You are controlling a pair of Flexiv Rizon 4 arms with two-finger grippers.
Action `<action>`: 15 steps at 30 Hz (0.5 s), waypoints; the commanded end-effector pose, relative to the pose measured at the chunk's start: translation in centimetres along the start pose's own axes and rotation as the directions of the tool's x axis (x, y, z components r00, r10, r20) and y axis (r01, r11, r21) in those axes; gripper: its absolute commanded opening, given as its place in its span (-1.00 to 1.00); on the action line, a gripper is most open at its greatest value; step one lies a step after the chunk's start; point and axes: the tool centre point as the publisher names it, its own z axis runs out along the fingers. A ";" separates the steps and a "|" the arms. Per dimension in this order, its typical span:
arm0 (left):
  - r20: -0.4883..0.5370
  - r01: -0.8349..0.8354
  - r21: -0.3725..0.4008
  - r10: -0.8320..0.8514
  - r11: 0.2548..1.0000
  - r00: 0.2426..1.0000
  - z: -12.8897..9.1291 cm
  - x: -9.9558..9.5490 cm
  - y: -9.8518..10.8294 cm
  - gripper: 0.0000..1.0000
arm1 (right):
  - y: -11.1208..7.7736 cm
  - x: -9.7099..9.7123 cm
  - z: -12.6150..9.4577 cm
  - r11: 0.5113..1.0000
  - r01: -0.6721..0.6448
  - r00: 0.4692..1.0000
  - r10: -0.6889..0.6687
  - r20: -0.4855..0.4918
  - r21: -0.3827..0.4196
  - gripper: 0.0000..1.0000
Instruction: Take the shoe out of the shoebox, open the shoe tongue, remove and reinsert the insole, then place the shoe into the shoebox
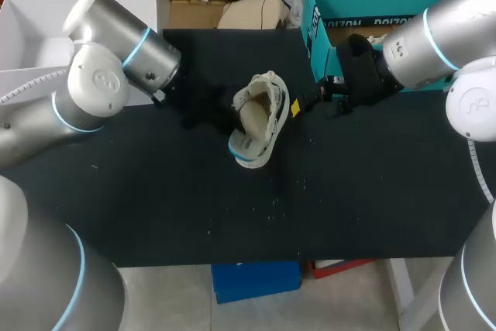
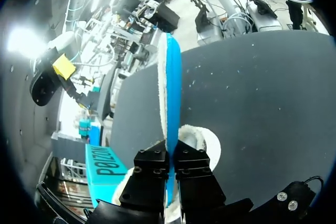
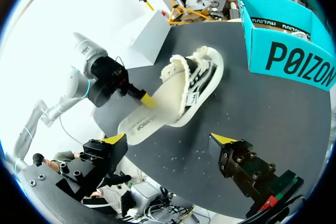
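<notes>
Left gripper (image 1: 221, 118) sat just left of the shoe (image 1: 267, 106) mid-table in the head view, with the shoebox (image 1: 372, 5) far right. Its wrist view showed it pinching the insole (image 2: 170, 77). From the right wrist view, the right gripper (image 3: 169, 140) gaped wide and empty. With the insole apparently half out, reinsertion and boxing were left.

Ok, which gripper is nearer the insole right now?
Left. The left gripper is shut on the insole, right by the shoe; the right gripper hangs open, apart from both, on the shoebox side.

A robotics lab; left arm (image 1: 101, 75) and right arm (image 1: 442, 36) flank a black table (image 1: 194, 207).
</notes>
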 end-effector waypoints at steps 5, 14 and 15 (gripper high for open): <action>0.087 0.015 0.076 -0.022 0.997 0.996 -0.1 1.1 -0.3 -1.00 | 0.1 0.1 0.1 1.000 -0.001 1.000 0.001 0.004 0.002 1.00; 0.071 0.014 0.066 -0.019 0.998 0.997 -0.1 1.0 1.2 -1.00 | 0.1 0.1 0.1 1.000 -0.001 1.000 0.001 0.004 0.002 1.00; 0.066 0.011 0.061 -0.015 0.998 0.998 -0.1 0.9 1.4 -1.00 | 0.1 0.1 0.1 1.000 -0.001 1.000 0.001 0.004 0.002 1.00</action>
